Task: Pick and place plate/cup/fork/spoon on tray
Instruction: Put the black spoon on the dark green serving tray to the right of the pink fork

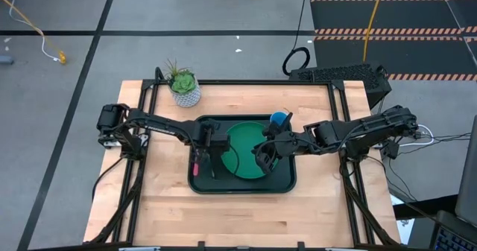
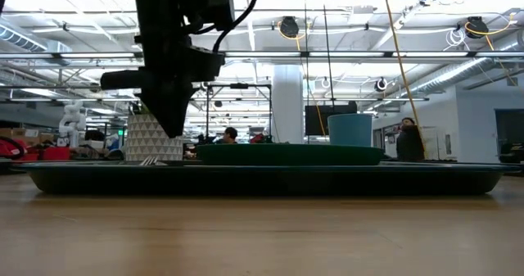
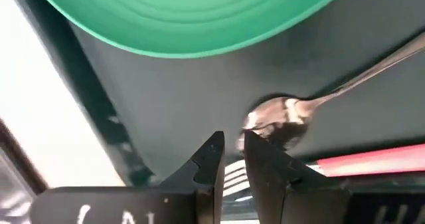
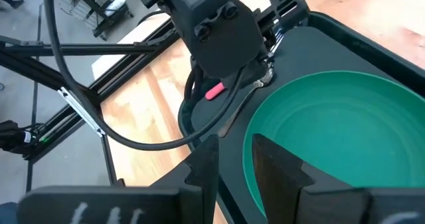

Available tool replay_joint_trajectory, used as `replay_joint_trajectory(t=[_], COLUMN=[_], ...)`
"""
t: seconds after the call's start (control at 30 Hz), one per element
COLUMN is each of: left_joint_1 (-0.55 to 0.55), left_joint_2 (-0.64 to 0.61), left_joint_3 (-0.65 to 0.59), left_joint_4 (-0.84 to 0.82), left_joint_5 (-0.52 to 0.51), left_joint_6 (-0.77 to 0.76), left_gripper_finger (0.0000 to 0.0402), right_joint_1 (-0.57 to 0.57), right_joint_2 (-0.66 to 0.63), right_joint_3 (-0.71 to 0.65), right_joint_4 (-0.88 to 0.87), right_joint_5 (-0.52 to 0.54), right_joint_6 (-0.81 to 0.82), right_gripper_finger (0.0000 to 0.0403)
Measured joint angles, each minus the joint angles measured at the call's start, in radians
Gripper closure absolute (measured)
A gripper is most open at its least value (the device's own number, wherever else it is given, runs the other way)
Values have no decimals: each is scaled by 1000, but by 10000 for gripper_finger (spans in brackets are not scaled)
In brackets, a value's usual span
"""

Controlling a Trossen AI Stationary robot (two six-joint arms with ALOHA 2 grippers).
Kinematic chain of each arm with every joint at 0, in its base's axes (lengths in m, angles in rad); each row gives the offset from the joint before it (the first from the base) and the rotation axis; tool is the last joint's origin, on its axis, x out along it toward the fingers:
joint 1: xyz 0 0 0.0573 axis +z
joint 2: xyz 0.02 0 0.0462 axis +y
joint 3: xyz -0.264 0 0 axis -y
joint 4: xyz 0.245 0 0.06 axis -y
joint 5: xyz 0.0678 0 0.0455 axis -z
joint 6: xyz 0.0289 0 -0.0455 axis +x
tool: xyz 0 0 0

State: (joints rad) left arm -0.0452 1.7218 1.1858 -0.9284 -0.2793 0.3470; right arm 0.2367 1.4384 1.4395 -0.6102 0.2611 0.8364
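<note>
Tray (image 1: 287,182): dark, a long box shape with round corners and a raised edge. It sits in the middle of the wooden table (image 1: 238,214).
Plate (image 1: 250,148): big, round, flat and green, with soft rings in it. It lies in the tray.
Cup (image 1: 280,119): small, round, light blue. It stands in the tray's far corner, just beside the plate.
Spoon (image 3: 292,111): shiny metal with a thin handle. It lies on the tray floor beside the plate.
Fork (image 3: 362,163): silver tines and a pink-red handle, lying next to the spoon.
Left gripper (image 3: 232,159): right over the spoon bowl. Its fingers are a small gap apart and hold nothing.
Right gripper (image 4: 232,159): above the plate's edge. Its fingers are a bit apart, with nothing in them.
Only the left wrist view shows: the spoon bowl up close.
Only the low view shows: people far back in the room.
Plant pot (image 1: 185,94): white and speckled, beyond the tray.
</note>
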Motion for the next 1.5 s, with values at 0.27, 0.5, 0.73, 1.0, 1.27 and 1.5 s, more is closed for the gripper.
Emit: replay_joint_trajectory(t=[0.27, 0.5, 0.73, 1.0, 1.27, 1.5], left_joint_1=[-10, -33, -64, -99, -126, -119], left_joint_2=[0, 0, 0, 0, -85, -170], left_joint_3=[2, 2, 2, 2, 2, 2], left_joint_4=[-53, -96, -87, 13, 175, 150], left_joint_5=[163, 241, 359, 436, 347, 252], left_joint_6=[-306, -733, -1178, -1595, -1753, -1819], left_gripper_finger=[339, 339, 339, 339, 339, 339], right_joint_1=[0, -15, -40, -41, -46, -54], right_joint_2=[0, 0, -36, -169, -308, -387], right_joint_3=[0, 0, -1, -1, -1, -1], right_joint_4=[0, 0, 1, -10, -149, -226], right_joint_5=[2, 0, -3, -4, 30, 257], right_joint_6=[-43, -127, -142, -145, -147, -95], right_gripper_finger=[321, 321, 321, 321, 321, 315])
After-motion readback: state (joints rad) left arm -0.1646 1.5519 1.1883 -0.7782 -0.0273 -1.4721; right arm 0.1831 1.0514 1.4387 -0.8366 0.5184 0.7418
